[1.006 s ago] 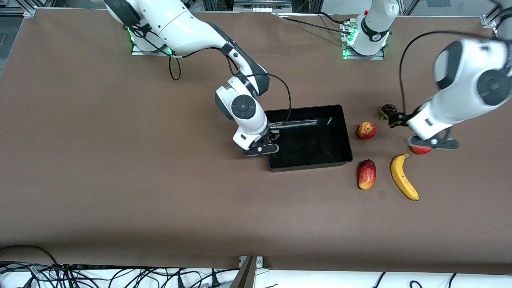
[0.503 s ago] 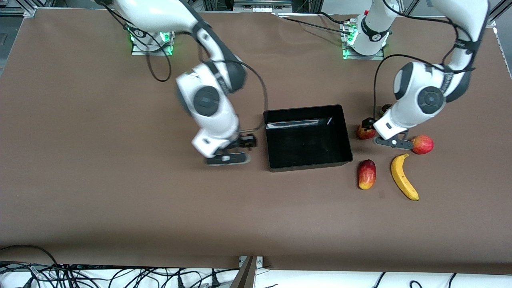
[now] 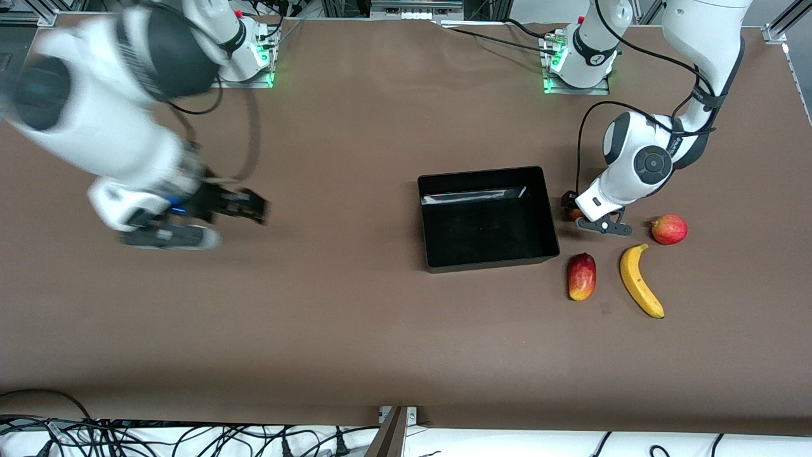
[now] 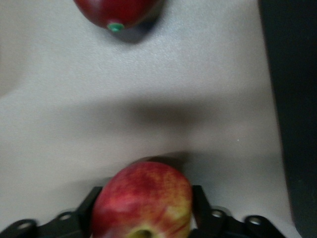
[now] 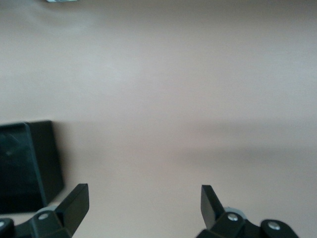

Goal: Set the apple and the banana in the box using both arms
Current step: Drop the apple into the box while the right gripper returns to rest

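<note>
The apple (image 3: 575,215) sits on the table beside the black box (image 3: 491,261), at its wall toward the left arm's end, mostly hidden under my left gripper (image 3: 573,208). In the left wrist view the apple (image 4: 141,201) fills the gap between the fingers (image 4: 198,198), which touch both its sides. The banana (image 3: 641,280) lies nearer the front camera than the apple. My right gripper (image 3: 244,207) is open and empty over bare table toward the right arm's end. In the right wrist view the right gripper (image 5: 143,198) shows wide apart, with the box (image 5: 25,163) at the edge.
An elongated red-yellow oval fruit (image 3: 582,276) lies beside the banana, near the box corner; it also shows in the left wrist view (image 4: 119,10). A pinkish-red round fruit (image 3: 668,229) lies beside the banana's tip. The box is empty.
My right arm swung away from the box toward its own end of the table. My left arm moved in from the round fruit to the apple and its fingers came around it.
</note>
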You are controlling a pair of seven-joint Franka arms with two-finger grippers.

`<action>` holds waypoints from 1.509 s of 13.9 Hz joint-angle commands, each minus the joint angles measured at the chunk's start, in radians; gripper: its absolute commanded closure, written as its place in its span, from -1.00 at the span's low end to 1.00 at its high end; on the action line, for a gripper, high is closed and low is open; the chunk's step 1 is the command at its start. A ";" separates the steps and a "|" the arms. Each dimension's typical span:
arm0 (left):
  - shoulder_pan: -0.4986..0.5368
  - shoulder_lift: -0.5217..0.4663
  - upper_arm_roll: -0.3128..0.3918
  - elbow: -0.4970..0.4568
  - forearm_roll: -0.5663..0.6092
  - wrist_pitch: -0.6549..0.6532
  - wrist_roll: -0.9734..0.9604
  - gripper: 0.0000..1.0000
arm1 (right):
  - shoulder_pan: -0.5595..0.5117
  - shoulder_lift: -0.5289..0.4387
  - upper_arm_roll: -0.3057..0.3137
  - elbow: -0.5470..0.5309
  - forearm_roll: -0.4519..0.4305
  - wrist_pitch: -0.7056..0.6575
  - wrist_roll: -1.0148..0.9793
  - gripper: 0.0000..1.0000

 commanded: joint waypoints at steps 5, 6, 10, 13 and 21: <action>0.023 -0.109 -0.119 0.269 -0.021 -0.466 -0.079 0.65 | -0.240 -0.362 0.096 -0.407 -0.096 -0.002 -0.203 -1.00; 0.018 -0.106 -0.148 0.331 -0.021 -0.534 -0.150 0.65 | -0.295 -0.386 0.140 -0.438 -0.116 0.001 -0.219 -1.00; -0.022 -0.020 -0.262 0.339 -0.023 -0.437 -0.378 0.65 | -0.394 -0.410 0.234 -0.465 -0.149 0.018 -0.234 -1.00; -0.074 0.055 -0.262 0.324 -0.021 -0.357 -0.422 0.63 | -0.387 -0.399 0.241 -0.431 -0.164 0.012 -0.234 -1.00; -0.099 0.089 -0.260 0.294 -0.018 -0.311 -0.420 -1.00 | -0.346 -0.384 0.241 -0.360 -0.247 -0.011 -0.228 -1.00</action>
